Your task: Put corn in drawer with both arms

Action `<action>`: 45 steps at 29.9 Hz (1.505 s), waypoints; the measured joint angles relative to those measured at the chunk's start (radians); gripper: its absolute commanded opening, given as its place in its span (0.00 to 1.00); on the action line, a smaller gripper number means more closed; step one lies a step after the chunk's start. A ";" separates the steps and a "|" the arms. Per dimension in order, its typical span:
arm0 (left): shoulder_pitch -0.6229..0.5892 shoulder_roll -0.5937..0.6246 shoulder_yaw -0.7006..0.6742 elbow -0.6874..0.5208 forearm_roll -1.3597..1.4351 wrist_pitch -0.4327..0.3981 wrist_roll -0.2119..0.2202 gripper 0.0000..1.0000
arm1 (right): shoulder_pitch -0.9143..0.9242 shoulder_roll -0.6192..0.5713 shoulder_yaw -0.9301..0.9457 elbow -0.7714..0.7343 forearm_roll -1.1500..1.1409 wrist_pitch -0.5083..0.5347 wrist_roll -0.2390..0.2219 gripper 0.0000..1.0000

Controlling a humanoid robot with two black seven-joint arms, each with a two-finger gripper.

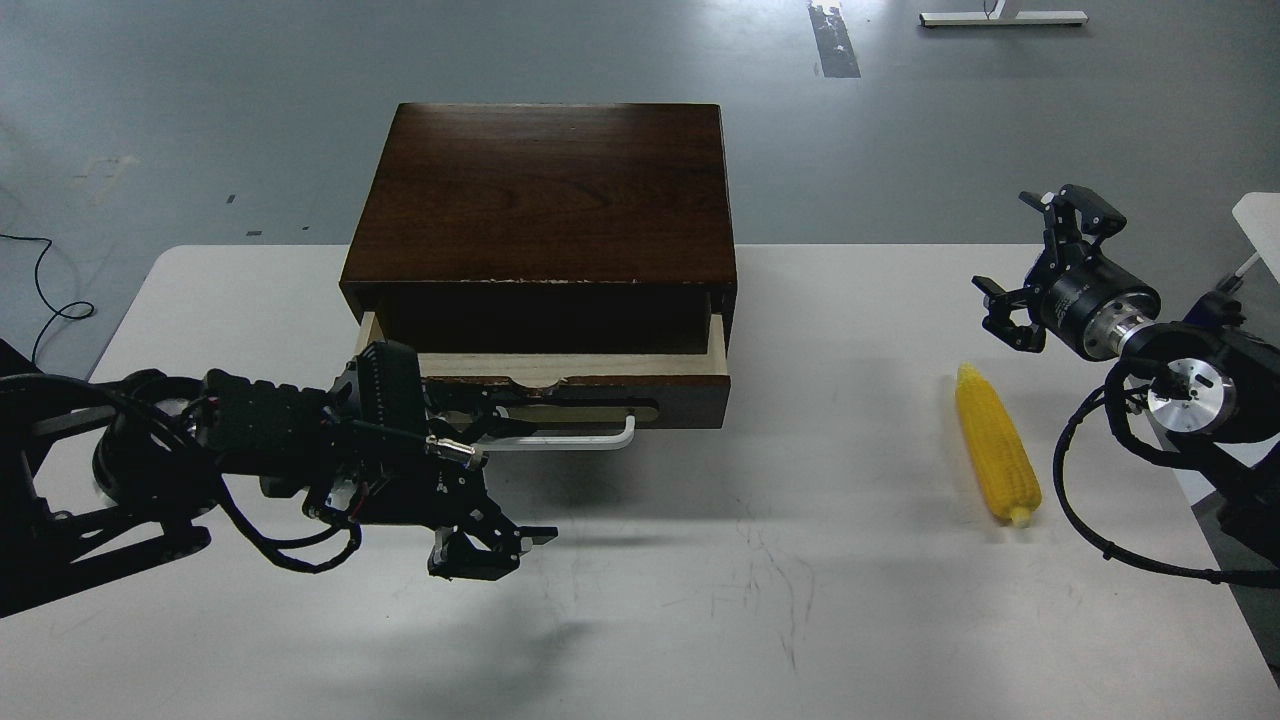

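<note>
White table point(800, 620), faintly scuffed, with dark wooden cabinet point(545, 210) and, well apart, corn point(995, 457).
</note>
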 measured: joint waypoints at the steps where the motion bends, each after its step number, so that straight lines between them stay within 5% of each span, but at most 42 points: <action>1: 0.000 0.001 0.000 0.000 0.000 0.000 0.000 0.98 | 0.000 0.000 0.000 -0.002 0.000 0.000 0.000 1.00; 20: 0.018 0.019 0.004 0.000 0.000 0.135 -0.052 0.98 | 0.002 0.002 0.000 -0.013 0.000 0.002 0.001 1.00; 45: 0.015 0.035 -0.006 0.000 0.000 0.249 -0.051 0.98 | 0.003 0.010 0.001 -0.013 0.000 0.002 0.000 1.00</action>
